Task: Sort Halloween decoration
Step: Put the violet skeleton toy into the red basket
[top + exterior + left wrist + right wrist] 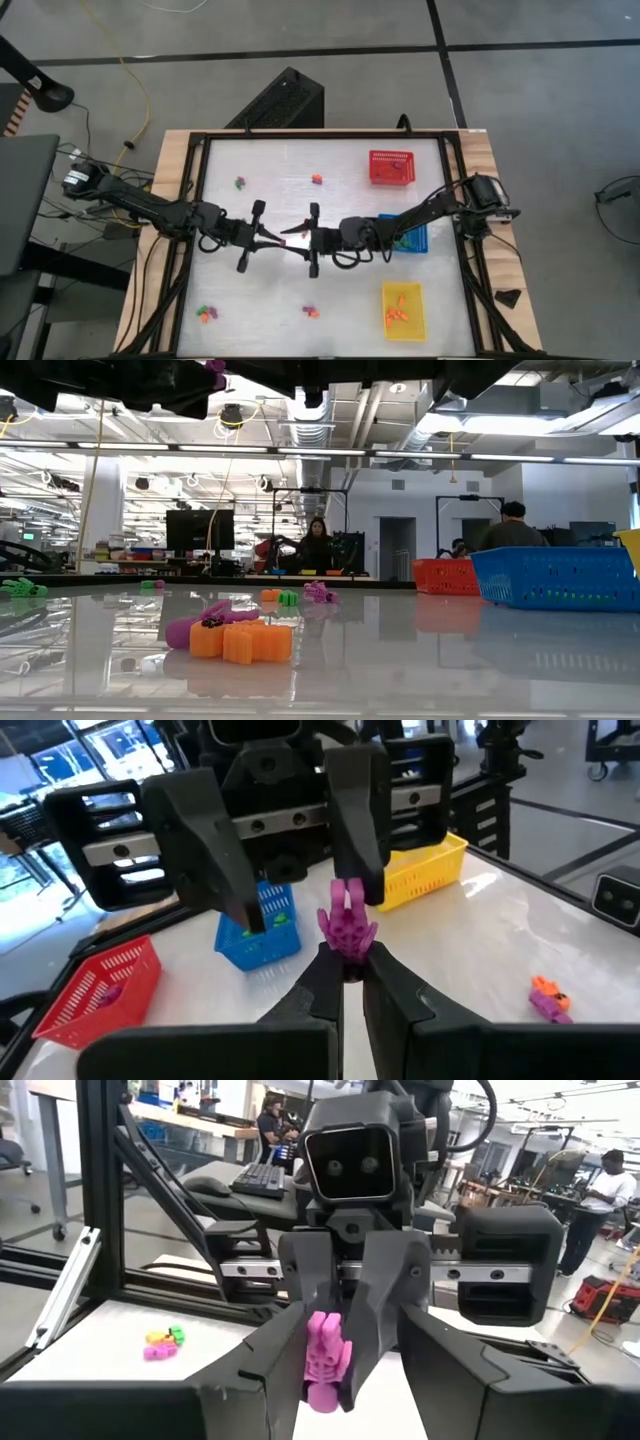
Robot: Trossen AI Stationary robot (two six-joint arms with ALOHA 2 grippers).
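Above the middle of the white worktop [330, 215] the two dark arms meet tip to tip. The left gripper [345, 970] has its jaws closed tight on the base of a small pink-purple plastic trinket [347, 923], holding it clear of the surface. The right gripper [340, 1370] faces it from the other side with its jaws standing open, one on each side of the same pink piece; in the right wrist view the piece sits just against one dark finger [270, 1355], but whether the right jaws actually press on it cannot be told.

The rest of the small Halloween trinkets lie scattered in little clusters on the worktop — one green-and-purple bit [240, 183] toward the far left, one orange-and-purple bit [317, 179] at the far middle, a mixed cluster [206, 313] at the near left and another [311, 312] at the near middle. In the low view, orange blocks with a purple piece [235, 635] lie close to the camera.

Three mesh baskets line the right side: a red mesh basket [391, 167] farthest away, a blue mesh basket [412, 240] partly under the right arm, and a yellow mesh basket [402, 310] nearest, with orange pieces [397, 312] in it. Green bits show inside the blue one in the left wrist view.

Beyond the worktop, people [318, 545] sit at desks in the room.
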